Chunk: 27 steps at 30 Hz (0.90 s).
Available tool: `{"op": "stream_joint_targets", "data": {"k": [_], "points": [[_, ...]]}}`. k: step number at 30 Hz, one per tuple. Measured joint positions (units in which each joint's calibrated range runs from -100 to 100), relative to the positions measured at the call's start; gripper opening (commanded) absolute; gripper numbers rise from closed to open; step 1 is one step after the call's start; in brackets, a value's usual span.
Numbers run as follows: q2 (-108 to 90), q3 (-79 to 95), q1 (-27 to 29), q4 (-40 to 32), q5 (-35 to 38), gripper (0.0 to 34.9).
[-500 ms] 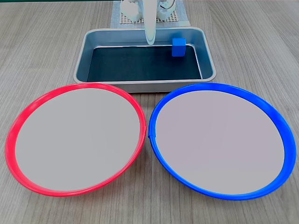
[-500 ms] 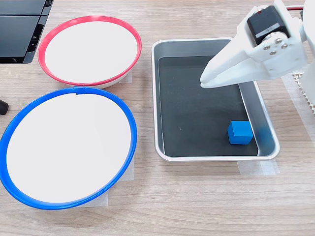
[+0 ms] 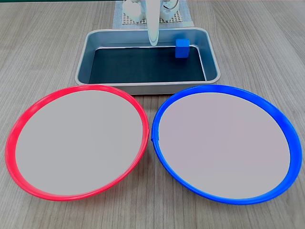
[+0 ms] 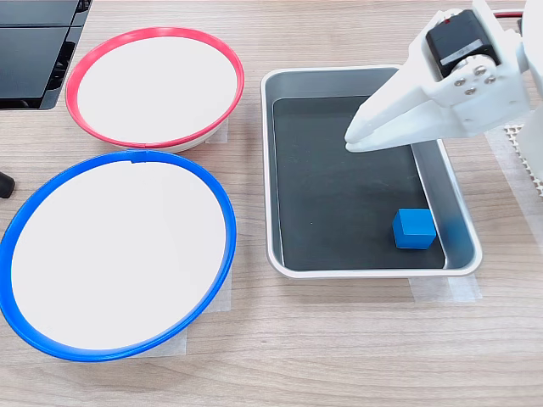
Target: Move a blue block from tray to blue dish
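The blue block point(image 4: 414, 229) sits on the dark floor of the tray point(image 4: 282, 170), in the corner nearest the second exterior view's bottom right, close to both walls there, though whether it touches either I cannot tell. The hand point(image 4: 351, 141) hangs over the middle of the tray with its white fingers drawn together to a point and nothing between them; from that tip the block lies at about five o'clock in the second exterior view, well apart and lower. In the first exterior view the hand point(image 3: 153, 43) shows only as a narrow white shape coming down at the far wall of the tray point(image 3: 143, 88), and the blue block point(image 3: 182, 48) stands at about three o'clock from it, near but apart. Counted: one block, one tray, two dishes, one hand. The blue dish point(image 4: 34, 212) lies at about eight o'clock from the tray in the second exterior view, with the red-rimmed dish point(image 4: 85, 64) beyond it at ten o'clock; both hold nothing. In the first exterior view the blue dish point(image 3: 290, 138) and the red-rimmed dish point(image 3: 12, 138) sit side by side, rims almost touching, just in front of the tray's near rim. Bare wooden surface point(image 4: 339, 348) runs along the second exterior view's bottom edge, and the tray's floor is open from the block towards twelve o'clock.
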Motion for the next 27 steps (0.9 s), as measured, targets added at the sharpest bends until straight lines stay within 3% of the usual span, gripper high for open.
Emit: {"op": "stream_joint_targets", "data": {"k": [20, 23, 27], "points": [[0.00, 0.00, -1.77, 0.08, 0.78, 0.2], [6.05, -3.36, -2.21, 3.43, 4.84, 0.2], [18.16, -15.61, -0.88, 12.97, 18.07, 0.4]]}}
